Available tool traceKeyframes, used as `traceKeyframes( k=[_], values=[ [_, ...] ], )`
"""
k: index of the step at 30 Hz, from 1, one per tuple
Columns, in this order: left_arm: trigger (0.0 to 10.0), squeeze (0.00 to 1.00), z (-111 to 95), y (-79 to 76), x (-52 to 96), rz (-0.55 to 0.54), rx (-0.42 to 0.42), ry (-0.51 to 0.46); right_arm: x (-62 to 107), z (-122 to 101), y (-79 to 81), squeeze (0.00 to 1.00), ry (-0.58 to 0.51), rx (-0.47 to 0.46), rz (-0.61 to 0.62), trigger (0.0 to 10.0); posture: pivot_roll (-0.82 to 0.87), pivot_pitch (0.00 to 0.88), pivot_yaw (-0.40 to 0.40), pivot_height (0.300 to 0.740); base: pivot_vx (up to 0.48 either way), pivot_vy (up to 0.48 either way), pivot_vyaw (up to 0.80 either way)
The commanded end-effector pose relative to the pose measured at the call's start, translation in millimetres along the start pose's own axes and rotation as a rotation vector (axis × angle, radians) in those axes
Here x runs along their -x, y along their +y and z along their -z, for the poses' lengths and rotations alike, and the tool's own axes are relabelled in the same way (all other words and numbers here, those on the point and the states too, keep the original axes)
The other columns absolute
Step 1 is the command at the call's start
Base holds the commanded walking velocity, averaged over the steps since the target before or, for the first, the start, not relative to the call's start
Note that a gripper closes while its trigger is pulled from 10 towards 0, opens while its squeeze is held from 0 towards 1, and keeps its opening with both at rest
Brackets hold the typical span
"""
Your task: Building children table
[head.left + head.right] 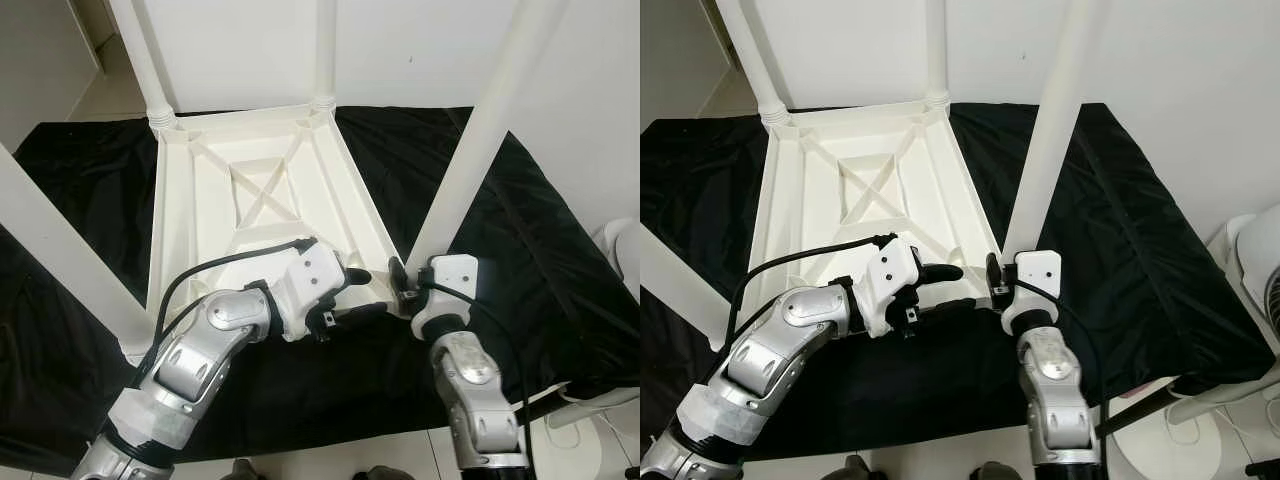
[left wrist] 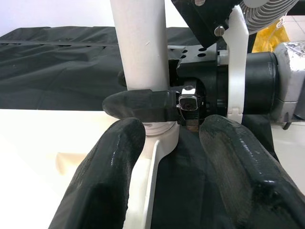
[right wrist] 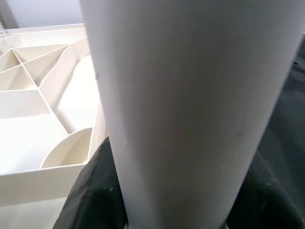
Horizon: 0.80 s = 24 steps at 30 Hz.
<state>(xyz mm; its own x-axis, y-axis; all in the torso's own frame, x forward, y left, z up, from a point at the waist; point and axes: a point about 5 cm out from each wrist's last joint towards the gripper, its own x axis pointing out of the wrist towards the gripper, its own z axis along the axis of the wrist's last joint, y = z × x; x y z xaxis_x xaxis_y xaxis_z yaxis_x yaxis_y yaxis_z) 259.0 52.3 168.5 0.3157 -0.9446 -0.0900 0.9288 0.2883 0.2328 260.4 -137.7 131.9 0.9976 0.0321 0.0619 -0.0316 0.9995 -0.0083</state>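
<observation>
both grippers at the near right corner of the upturned table

the white table top (image 1: 250, 200) lies upside down on a black cloth (image 1: 90, 180), its ribbed underside up; legs stand in the far left and far right corners, another leg (image 1: 55, 255) at the near left; the left gripper (image 1: 355, 295) is beside the near right corner, fingers spread, holding nothing; the right gripper (image 1: 400, 280) is clenched around the base of the near right leg (image 1: 480, 140), which stands tilted in its corner socket
</observation>
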Motion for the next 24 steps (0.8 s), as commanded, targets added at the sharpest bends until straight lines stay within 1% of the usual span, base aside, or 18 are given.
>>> traceKeyframes(
  k=[1, 9, 10, 11, 14, 16, 17, 19, 20, 22, 23, 24],
  values=[
    [10.0, 0.00, 0, -3.2, 0.0, 0.036, 0.000, 0.004, 4.6, 9, -2.0, 0.00, 0.056, -0.028, 0.046, 10.0, -0.15, 0.045, 0.049, 0.740, 0.000, 0.000, 0.00],
    [10.0, 0.00, -1, -3.7, -0.5, 0.040, 0.001, 0.003, 7.4, 7, 1.9, 0.00, 0.065, -0.009, 0.039, 10.0, -0.15, 0.048, 0.046, 0.740, 0.000, 0.000, 0.00],
    [10.0, 0.00, -1, -3.9, -0.5, 0.039, 0.002, 0.002, 8.0, 7, 1.7, 0.65, 0.064, -0.005, 0.037, 10.0, -0.15, 0.049, 0.043, 0.740, 0.000, 0.000, 0.00],
    [10.0, 0.00, 0, -4.3, -0.3, 0.035, 0.004, 0.002, 8.7, 5, 1.8, 1.00, 0.051, -0.015, 0.017, 10.0, -0.15, 0.049, 0.041, 0.740, 0.000, 0.000, 0.00],
    [10.0, 0.00, 0, -4.5, -0.2, 0.033, 0.005, 0.002, 8.9, 3, 0.8, 1.00, 0.031, -0.015, -0.002, 10.0, -0.15, 0.048, 0.039, 0.740, 0.000, 0.000, 0.00],
    [10.0, 0.00, 0, -4.5, -0.3, 0.032, 0.005, 0.001, 9.3, 0, -0.9, 1.00, 0.009, -0.004, -0.046, 10.0, -0.15, 0.049, 0.039, 0.740, 0.000, 0.000, 0.00],
    [10.0, 0.00, 0, -4.4, -0.4, 0.032, 0.004, 0.000, 10.0, -1, -3.7, 1.00, 0.007, -0.011, -0.090, 10.0, -0.15, 0.049, 0.040, 0.740, 0.000, 0.000, 0.00],
    [10.0, 0.00, -1, -4.2, -0.4, 0.031, 0.004, 0.000, 10.8, -1, -6.8, 1.00, 0.008, -0.020, -0.136, 10.0, -0.15, 0.049, 0.040, 0.740, 0.000, 0.000, 0.00],
    [10.0, 0.00, 0, -4.0, -0.3, 0.032, 0.003, 0.001, 11.8, -1, -10.2, 0.00, 0.006, -0.004, -0.174, 10.0, -0.15, 0.049, 0.043, 0.740, 0.000, 0.000, 0.00],
    [10.0, 0.00, 0, -3.8, -0.3, 0.033, 0.003, 0.002, 12.5, -1, -12.4, 0.00, 0.005, 0.011, -0.197, 10.0, -0.15, 0.049, 0.043, 0.740, 0.000, 0.000, 0.00],
    [10.0, 0.00, 0, -3.1, -0.3, 0.033, 0.003, 0.003, 14.2, -1, -19.8, 0.00, 0.002, 0.044, -0.286, 10.0, -0.16, 0.050, 0.044, 0.740, 0.000, 0.000, 0.00],
    [10.0, 0.00, 0, -2.9, -0.3, 0.033, 0.003, 0.003, 14.5, -1, -21.3, 0.00, 0.002, 0.049, -0.305, 10.0, -0.16, 0.050, 0.044, 0.740, 0.000, 0.000, 0.00]
  ],
)
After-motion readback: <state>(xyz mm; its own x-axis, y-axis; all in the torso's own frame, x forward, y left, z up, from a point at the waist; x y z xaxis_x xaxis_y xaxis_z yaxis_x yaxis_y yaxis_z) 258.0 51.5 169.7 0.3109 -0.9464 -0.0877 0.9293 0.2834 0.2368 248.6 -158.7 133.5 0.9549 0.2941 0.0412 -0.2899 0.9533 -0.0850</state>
